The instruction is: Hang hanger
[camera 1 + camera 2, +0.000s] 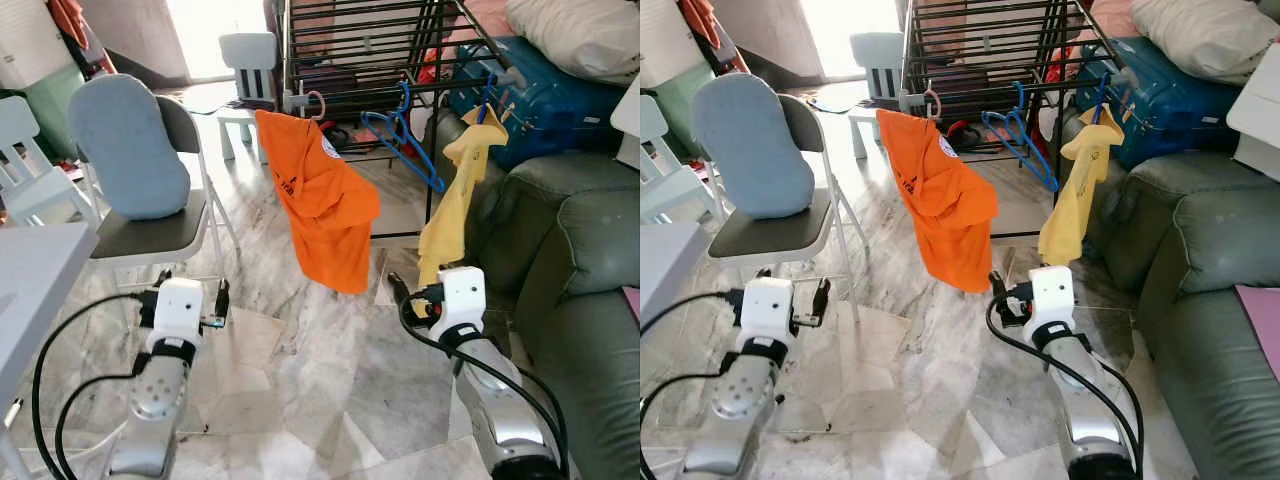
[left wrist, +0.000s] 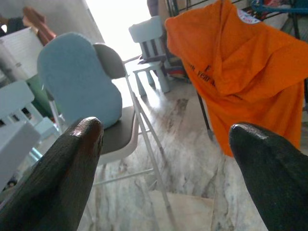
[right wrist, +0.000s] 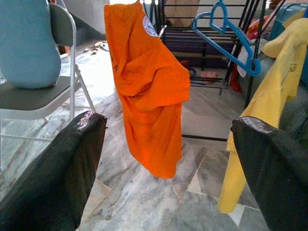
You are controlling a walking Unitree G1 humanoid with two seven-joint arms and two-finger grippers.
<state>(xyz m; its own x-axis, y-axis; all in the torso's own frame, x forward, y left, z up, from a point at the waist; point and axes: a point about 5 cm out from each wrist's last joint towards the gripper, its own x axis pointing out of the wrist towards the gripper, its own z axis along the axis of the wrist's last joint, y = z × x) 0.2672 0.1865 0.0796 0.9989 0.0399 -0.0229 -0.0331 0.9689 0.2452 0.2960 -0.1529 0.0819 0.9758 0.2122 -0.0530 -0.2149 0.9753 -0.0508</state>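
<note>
The drying rack (image 1: 370, 50), a dark metal frame, stands at the far centre of the room on the marble floor (image 1: 300, 370). An orange shirt (image 1: 325, 200) hangs from the rack's near-left corner on a hanger whose pink hook (image 1: 316, 103) shows above the collar. A blue hanger (image 1: 405, 140), bare, hangs tilted from the rack's near rail, just right of the orange shirt. A yellow garment (image 1: 455, 195) hangs from the rack's right corner, next to the green sofa (image 1: 570, 260).

The left hand (image 1: 190, 292) is held low over the floor, near the folding chair (image 1: 160, 230) that carries a light-blue cushion (image 1: 125, 145). Its fingers (image 2: 57, 178) are spread apart, grasping nothing.

The right hand (image 1: 412, 292) is held low over the floor, below the yellow garment and right of the orange shirt's hem. Its fingers (image 3: 62, 168) are likewise spread, released and empty.

A white desk (image 1: 35, 270) edge lies at the near left. A blue suitcase (image 1: 550, 100) rests beyond the sofa at the far right.
</note>
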